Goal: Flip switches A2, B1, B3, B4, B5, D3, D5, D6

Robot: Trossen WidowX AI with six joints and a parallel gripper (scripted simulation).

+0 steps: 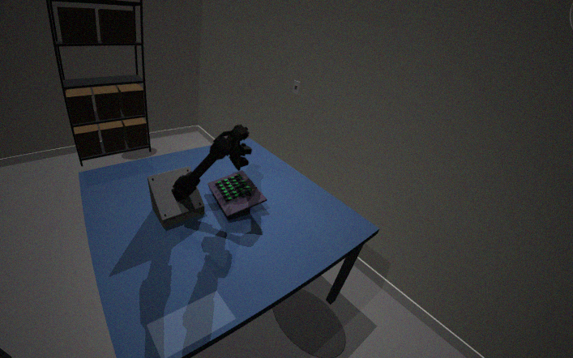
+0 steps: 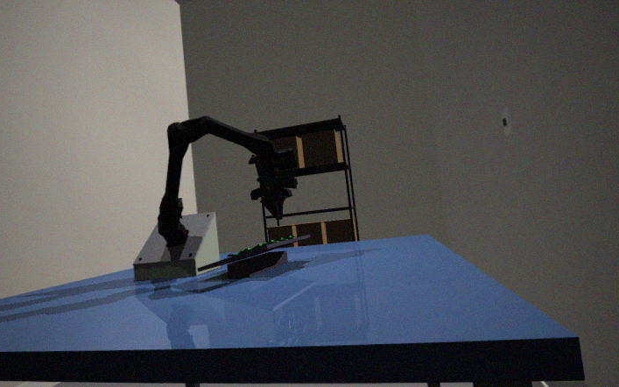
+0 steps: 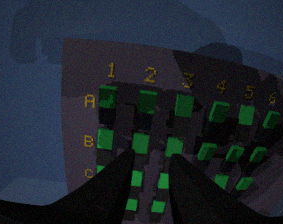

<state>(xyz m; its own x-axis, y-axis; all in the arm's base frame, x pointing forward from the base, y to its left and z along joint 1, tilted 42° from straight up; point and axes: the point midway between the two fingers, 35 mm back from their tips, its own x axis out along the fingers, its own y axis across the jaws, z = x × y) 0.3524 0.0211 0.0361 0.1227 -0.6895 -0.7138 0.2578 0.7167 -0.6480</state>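
The tilted purple-grey panel (image 1: 239, 206) (image 2: 302, 237) (image 3: 74, 75) carries rows of green-capped switches. In the wrist view, A2 (image 3: 147, 100), B1 (image 3: 105, 138), B3 (image 3: 174, 146), B4 (image 3: 207, 151), B5 (image 3: 235, 153) and D3 (image 3: 158, 206) show. D5 and D6 are hidden by the right finger. The dim light does not show surely which end of each switch is raised. My gripper (image 1: 240, 167) (image 2: 277, 217) (image 3: 152, 159) is above the panel, touching nothing. Its fingers are empty and a narrow gap apart; in the wrist view their tips overlap the area by B2 and B3.
The arm's grey wedge base (image 1: 170, 193) (image 2: 206, 235) stands beside the panel on the blue table (image 1: 280, 249) (image 2: 422, 298). A dark block (image 2: 256, 265) supports the panel. A shelf rack with boxes (image 1: 106, 100) (image 2: 321, 146) stands beyond the table.
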